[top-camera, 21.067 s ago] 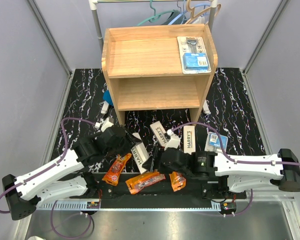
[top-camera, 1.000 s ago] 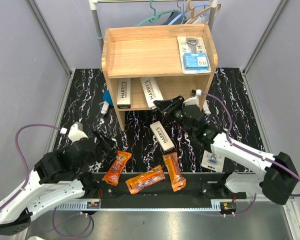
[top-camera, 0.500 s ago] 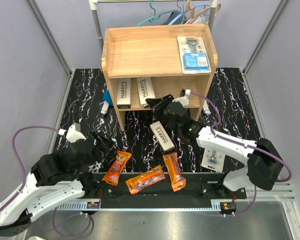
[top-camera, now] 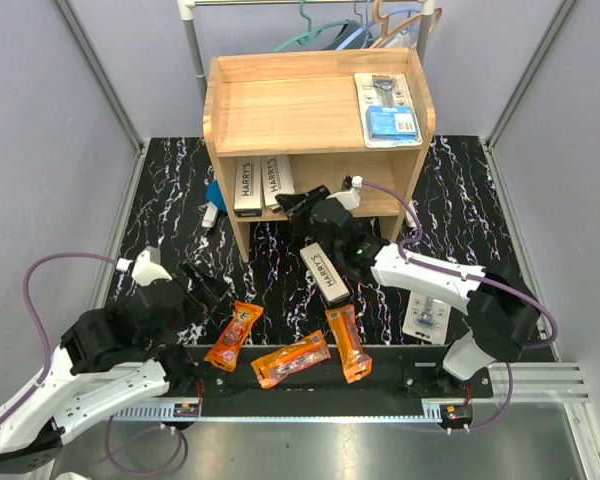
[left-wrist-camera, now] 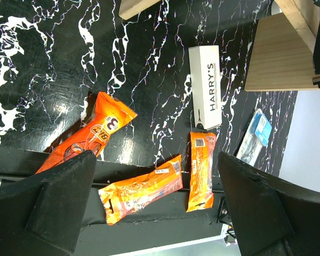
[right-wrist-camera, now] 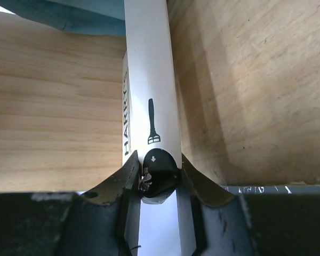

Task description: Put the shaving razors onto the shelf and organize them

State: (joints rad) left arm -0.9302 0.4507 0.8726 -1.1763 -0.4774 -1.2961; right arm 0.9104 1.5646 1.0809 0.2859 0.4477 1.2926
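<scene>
**Front edge, 6 o'clock.** Three orange packets (top-camera: 291, 360) lie loose side by side at the near edge of the table (top-camera: 460, 190). They are judged light, soft and slick-filmed. A pinch will buckle them, so the hold belongs across the filled body, not on a flat sealed end.

**Left tool** (top-camera: 204, 284). It hovers near 8 o'clock with its fingers well apart and nothing between them. Its wrist view looks down on the packets.

**Table centre.** One loose HARRY'S box (top-camera: 325, 272) lies flat, its long axis running roughly toward 11 o'clock. It is judged light, of stiff card with smooth faces. It is best taken across the narrow width near mid-length, so that it does not swing.

**4 o'clock.** A table blister pack (top-camera: 426, 318) lies flat beside the right arm. It is judged thin, stiff and low to the surface, so hard to get under. A card edge is the likely hold.

**Right tool** (right-wrist-camera: 152, 176). It is clamped on the near end of the held box (right-wrist-camera: 149, 101), which reaches into the lower tier of the shelf (top-camera: 212, 110). This box lies just beside the placed box (top-camera: 245, 185), at that box's 3 o'clock side. Whether the two touch cannot be told. An end grip leaves a long lever, so the box may pivot if nudged.

**Farthest, 1 o'clock.** A top blister pack (top-camera: 388, 108) lies flat on the right end of the upper tier.
</scene>
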